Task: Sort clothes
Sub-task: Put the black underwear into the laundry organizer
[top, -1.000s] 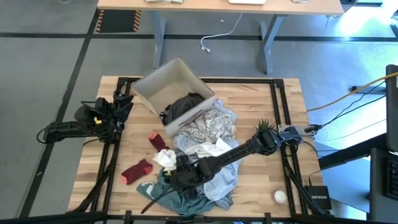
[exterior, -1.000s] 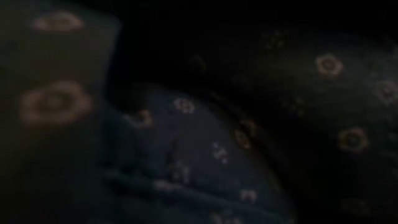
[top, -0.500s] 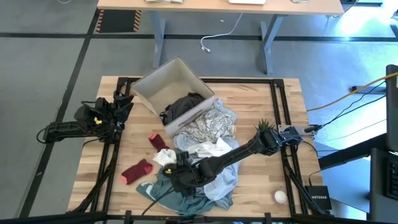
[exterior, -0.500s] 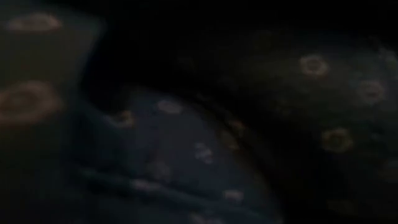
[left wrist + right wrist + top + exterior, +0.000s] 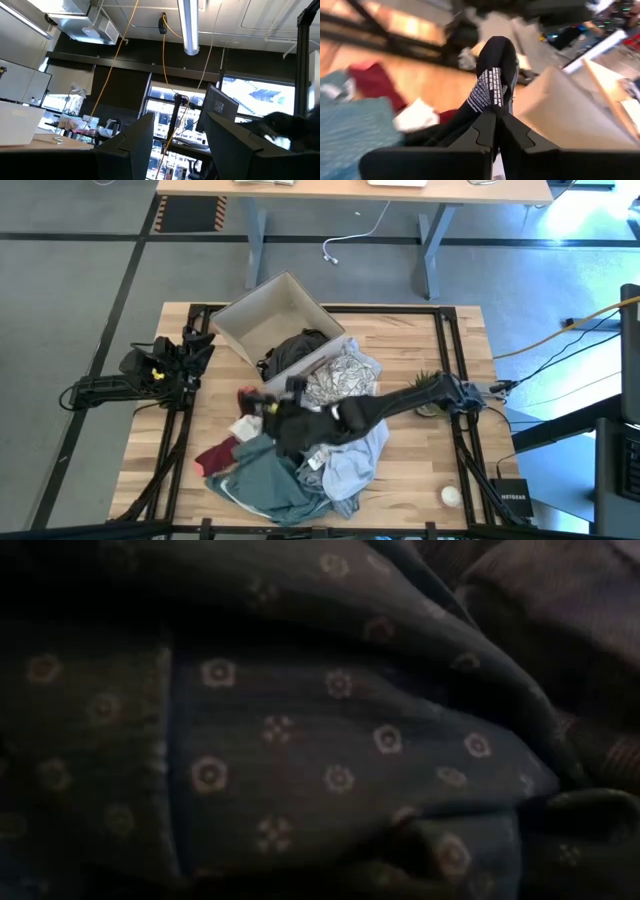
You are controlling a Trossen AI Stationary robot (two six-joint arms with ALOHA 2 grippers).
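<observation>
The clothes lie heaped at the table's middle: a teal garment (image 5: 265, 480), a light blue one (image 5: 352, 465), a white patterned one (image 5: 340, 378), a small white piece (image 5: 245, 427) and dark red socks (image 5: 215, 454). My right gripper (image 5: 268, 406) is raised above the pile, near the cardboard box (image 5: 262, 320), and is shut on a black garment (image 5: 300, 430) with white lettering (image 5: 490, 85). Dark grey cloth (image 5: 297, 348) lies in the box. My left gripper (image 5: 175, 145) waits open at the table's left edge, pointing up into the room. My right gripper pinches a narrow end of the black garment (image 5: 487, 107) between its two fingers. The end with the white lettering sticks out past the fingertips. The fingers slant down from the table's right side. The rest of the black cloth trails under the arm onto the pile.
A small white ball (image 5: 451, 496) sits near the front right corner. A dark cloth with small flower marks (image 5: 300, 740) fills the low view. Bare wood shows at the table's far right and along the left side.
My right gripper has shut on the black garment and risen from the front of the pile, moving toward the far edge and the box and tipping closer to level. The black cloth has come up with it. The teal garment has spread leftward onto a red sock.
</observation>
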